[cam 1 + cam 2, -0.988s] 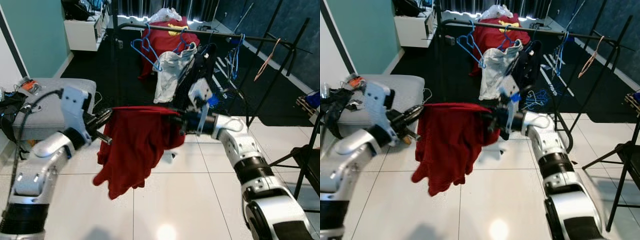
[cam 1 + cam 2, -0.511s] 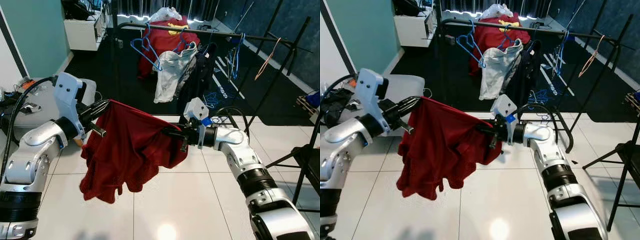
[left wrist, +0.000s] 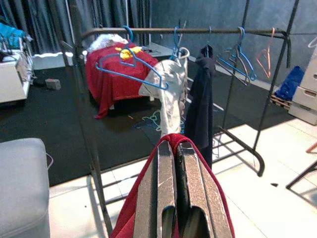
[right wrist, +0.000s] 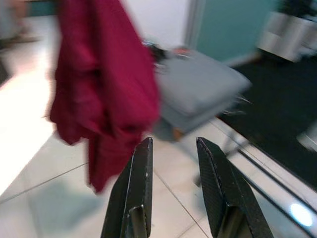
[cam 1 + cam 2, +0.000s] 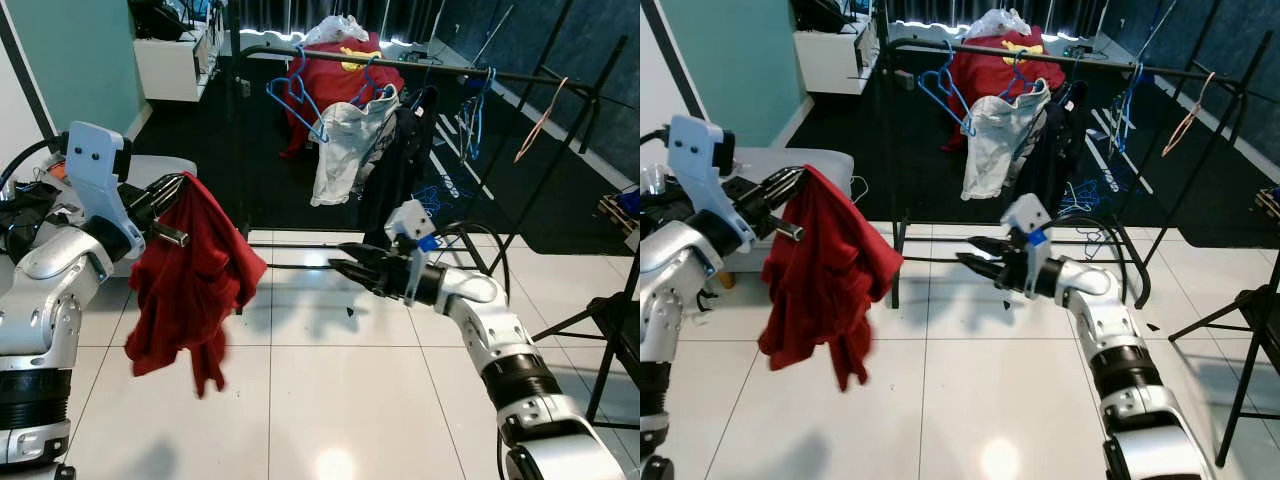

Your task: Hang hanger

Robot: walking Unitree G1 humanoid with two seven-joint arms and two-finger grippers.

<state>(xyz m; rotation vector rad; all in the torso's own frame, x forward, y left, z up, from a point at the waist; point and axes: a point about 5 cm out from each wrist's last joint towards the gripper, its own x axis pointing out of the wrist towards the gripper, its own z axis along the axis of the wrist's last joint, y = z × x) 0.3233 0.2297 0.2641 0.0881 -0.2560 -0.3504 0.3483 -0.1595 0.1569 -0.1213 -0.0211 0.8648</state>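
Observation:
A red garment [image 5: 190, 275] hangs in folds from my left gripper [image 5: 176, 186], which is shut on its top edge at the left, about chest height. In the left wrist view the red cloth [image 3: 143, 198] wraps around the closed fingers [image 3: 166, 173]. My right gripper [image 5: 338, 256] is open and empty, held out over the white tiles toward the garment, well apart from it. Behind stands a black clothes rack [image 5: 400, 62] carrying blue hangers [image 5: 295, 100], a pale garment [image 5: 340, 145] and a black one [image 5: 400, 150].
A grey ottoman [image 5: 160, 168] sits behind my left arm, with cables and clutter [image 5: 25, 205] beside it. A black stand [image 5: 612, 330] rises at the right edge. The rack's base bar [image 5: 300, 266] crosses the tiles; black carpet lies beyond.
My right gripper has let go of the red garment and opened. The garment has swung left and now hangs only from my left gripper, which has drawn back to the left.

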